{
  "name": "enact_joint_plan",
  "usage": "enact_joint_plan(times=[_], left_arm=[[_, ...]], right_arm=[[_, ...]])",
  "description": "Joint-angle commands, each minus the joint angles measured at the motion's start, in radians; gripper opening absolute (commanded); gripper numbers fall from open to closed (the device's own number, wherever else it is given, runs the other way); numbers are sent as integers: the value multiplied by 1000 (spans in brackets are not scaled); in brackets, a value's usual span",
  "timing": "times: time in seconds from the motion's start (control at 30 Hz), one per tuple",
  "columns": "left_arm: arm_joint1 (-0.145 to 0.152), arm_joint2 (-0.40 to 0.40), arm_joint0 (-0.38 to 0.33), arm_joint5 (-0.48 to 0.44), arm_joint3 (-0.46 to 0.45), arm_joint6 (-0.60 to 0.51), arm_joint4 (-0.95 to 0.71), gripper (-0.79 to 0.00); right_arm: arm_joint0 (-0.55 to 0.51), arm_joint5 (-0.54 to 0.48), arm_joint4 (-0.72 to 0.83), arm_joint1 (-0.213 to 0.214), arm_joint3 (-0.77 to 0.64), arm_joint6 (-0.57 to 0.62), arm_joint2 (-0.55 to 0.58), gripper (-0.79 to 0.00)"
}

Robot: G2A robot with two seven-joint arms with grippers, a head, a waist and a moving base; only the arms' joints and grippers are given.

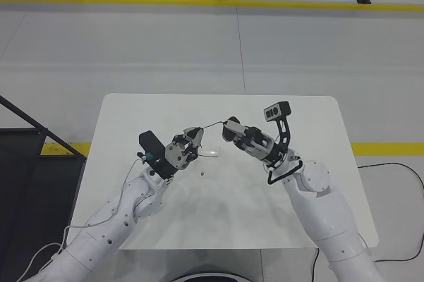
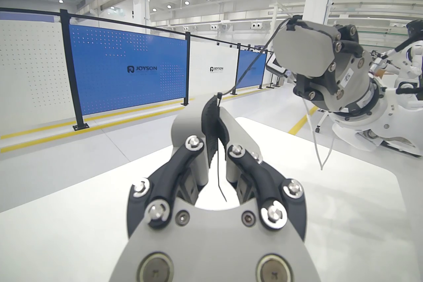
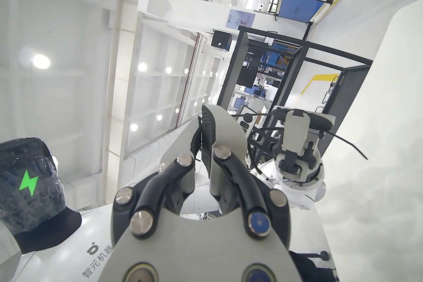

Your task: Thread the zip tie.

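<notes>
A thin black zip tie [image 1: 212, 125] spans the gap between my two grippers above the middle of the white table [image 1: 303, 141]. My left gripper [image 1: 195, 135] is shut on the zip tie [image 2: 251, 65]. The strap passes between its pads [image 2: 211, 118] and a short tail hangs behind them. The strap then rises to my right gripper [image 2: 290, 32], which pinches its other end. In the right wrist view my right gripper [image 3: 202, 121] is shut. The zip tie [image 3: 350, 142] sticks out past my left gripper [image 3: 297, 131] farther off.
A pale thin strip [image 1: 212, 150] lies on the table just below the grippers. A black frame [image 1: 14, 141] stands off the table's left edge. The table's right half and near side are bare.
</notes>
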Motion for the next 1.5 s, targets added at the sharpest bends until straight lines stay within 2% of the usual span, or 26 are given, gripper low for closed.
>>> enact_joint_plan(times=[0.0, 0.47, 1.2, 1.47], left_arm=[[0, 0, 0, 0, 0, 0, 0, -785], [-11, -51, 42, -13, -43, -38, 4, -785], [-41, -106, 67, -44, -47, -55, -4, -785], [-53, -120, 71, -48, -44, -59, 1, -785]], right_arm=[[4, 1, -2, -2, 5, -1, -2, -785], [20, 32, -31, -8, 27, -8, -7, -785], [16, 66, -201, -2, 53, 16, -12, -785], [19, 99, -282, -1, 62, -22, -20, -785]])
